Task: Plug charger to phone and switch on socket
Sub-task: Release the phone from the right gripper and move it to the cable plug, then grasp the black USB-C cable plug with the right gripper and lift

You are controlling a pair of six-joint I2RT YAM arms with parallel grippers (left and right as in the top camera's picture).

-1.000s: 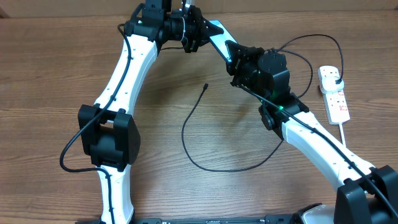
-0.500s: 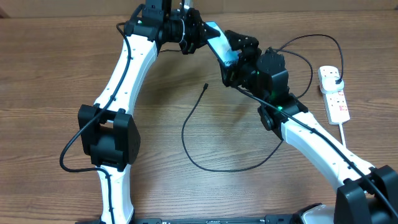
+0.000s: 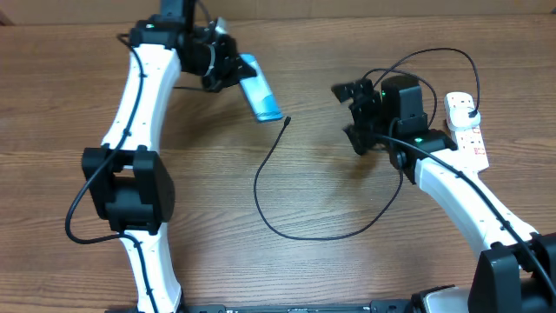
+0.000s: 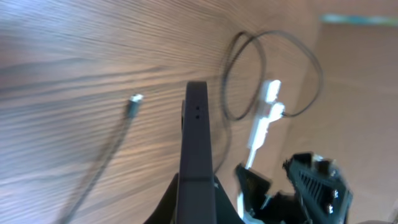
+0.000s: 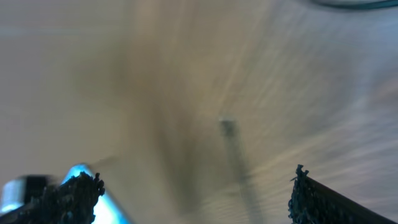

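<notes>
The phone [image 3: 262, 91], light blue screen up, hangs tilted in the left tool [image 3: 236, 69]. The charger [image 3: 255, 184] loops loosely over the counter [image 3: 69, 104], its tip near the phone's lower end and its plug in the white socket [image 3: 470, 141] at far right.

There is a big brown wooden table [image 3: 52, 217] with long lines in the wood. Behind its far edge runs a plain light brown strip [image 3: 417, 5], and I cannot tell what it is.
</notes>
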